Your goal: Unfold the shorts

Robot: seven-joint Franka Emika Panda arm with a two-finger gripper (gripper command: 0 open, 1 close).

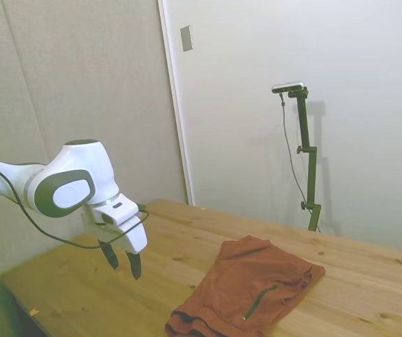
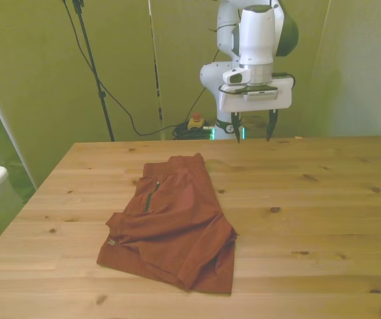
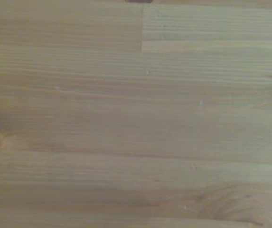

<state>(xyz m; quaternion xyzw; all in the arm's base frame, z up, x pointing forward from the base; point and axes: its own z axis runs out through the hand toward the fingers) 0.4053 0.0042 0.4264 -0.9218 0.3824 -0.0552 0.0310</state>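
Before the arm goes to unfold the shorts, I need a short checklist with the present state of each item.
1. Gripper open and empty: ok.
2. Gripper clear of the shorts, above bare table: ok.
3. Shorts wholly on the table: ok.
4. Shorts unfolded: not ok; the fabric lies doubled over itself.
5. Zippered pocket slit faces up: ok.
6. Which layer is the loose top edge: cannot tell.
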